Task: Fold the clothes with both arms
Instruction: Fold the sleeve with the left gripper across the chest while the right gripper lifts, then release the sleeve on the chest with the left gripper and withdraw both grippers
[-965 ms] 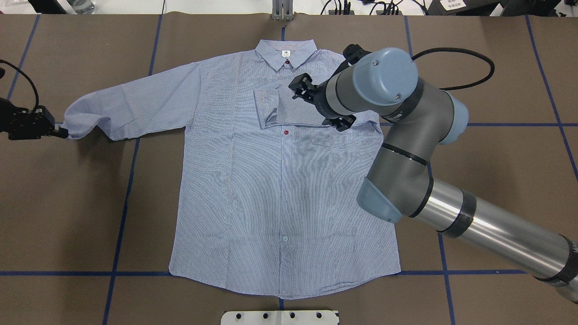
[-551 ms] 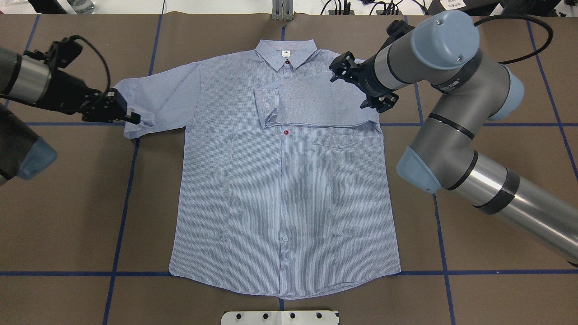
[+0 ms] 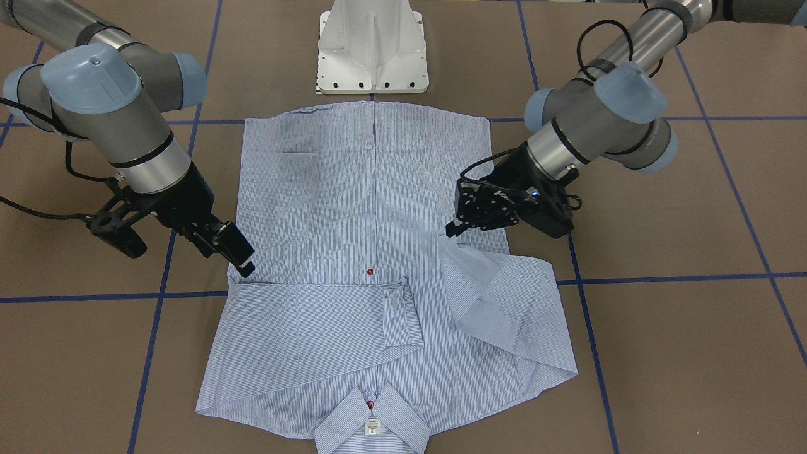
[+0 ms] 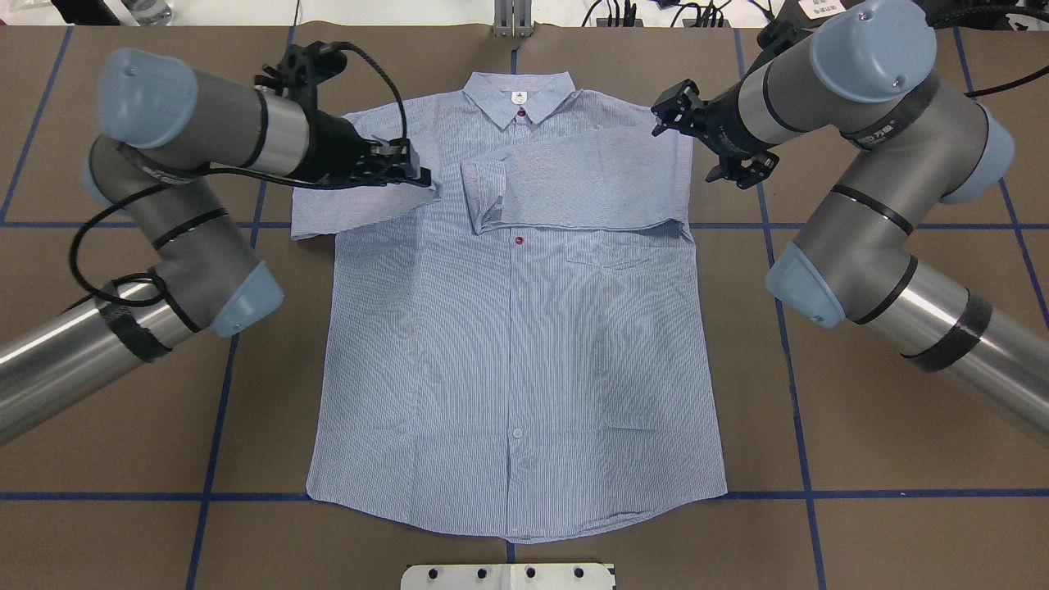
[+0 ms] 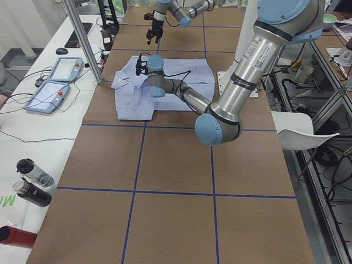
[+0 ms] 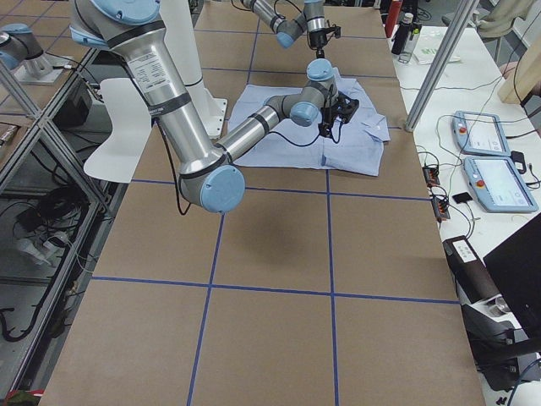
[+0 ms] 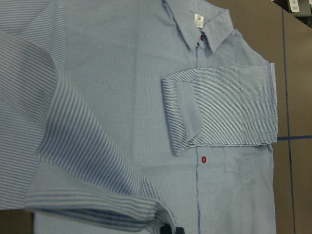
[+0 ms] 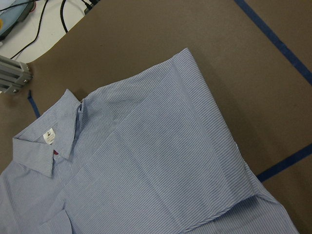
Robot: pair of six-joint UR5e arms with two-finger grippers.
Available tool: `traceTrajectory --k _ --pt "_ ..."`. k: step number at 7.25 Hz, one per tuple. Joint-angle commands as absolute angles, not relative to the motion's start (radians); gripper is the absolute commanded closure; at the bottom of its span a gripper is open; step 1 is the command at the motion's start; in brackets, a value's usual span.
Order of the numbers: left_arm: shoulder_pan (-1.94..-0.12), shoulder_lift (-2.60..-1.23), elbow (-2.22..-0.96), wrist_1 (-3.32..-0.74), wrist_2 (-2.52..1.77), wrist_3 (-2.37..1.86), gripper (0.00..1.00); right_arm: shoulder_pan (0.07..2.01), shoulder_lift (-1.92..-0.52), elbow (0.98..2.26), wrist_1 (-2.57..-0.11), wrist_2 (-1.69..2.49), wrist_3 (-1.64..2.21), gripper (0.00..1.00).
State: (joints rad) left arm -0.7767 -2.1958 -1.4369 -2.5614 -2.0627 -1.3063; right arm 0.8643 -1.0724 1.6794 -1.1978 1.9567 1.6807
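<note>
While shirt (image 4: 516, 344) lies collar (image 4: 492, 94) away from robot, left jaws pinch sleeve (image 4: 344, 205); right jaws wide, empty.

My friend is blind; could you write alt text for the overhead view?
A blue striped shirt lies flat on a brown table, one sleeve folded across its chest. The left gripper holds the other sleeve over the shirt; the right gripper hovers empty.

matt woven cloth shirt (image 4: 508, 344) on matt brown paper table cover (image 4: 860, 533)
</note>
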Motion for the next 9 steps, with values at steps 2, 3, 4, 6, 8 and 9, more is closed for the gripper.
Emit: traceTrajectory --k 2,3,4,6,8,9 --pt "-0.651 -2.351 -1.313 -2.563 -1.791 -1.135 1.00 0.914 -1.121 1.709 -1.197 1.963 1.668 0.00" --pt "-0.638 -2.431 -1.227 -2.563 -1.751 -1.140 1.00 0.917 -1.130 1.709 -1.197 1.963 1.660 0.00" --pt "-0.632 -2.462 -1.182 -2.563 -1.744 -1.143 1.00 0.920 -1.138 1.712 -1.197 1.962 1.660 0.00" --pt "-0.588 -2.503 -1.141 -2.565 -1.671 -1.143 1.00 0.922 -1.169 1.730 -1.197 1.950 1.660 0.00" --pt "-0.566 -2.508 -1.141 -2.563 -1.652 -1.138 0.77 0.922 -1.183 1.736 -1.195 1.947 1.660 0.00" --pt "-0.543 -2.522 -1.140 -2.563 -1.614 -1.143 0.24 0.922 -1.190 1.740 -1.195 1.945 1.660 0.00"
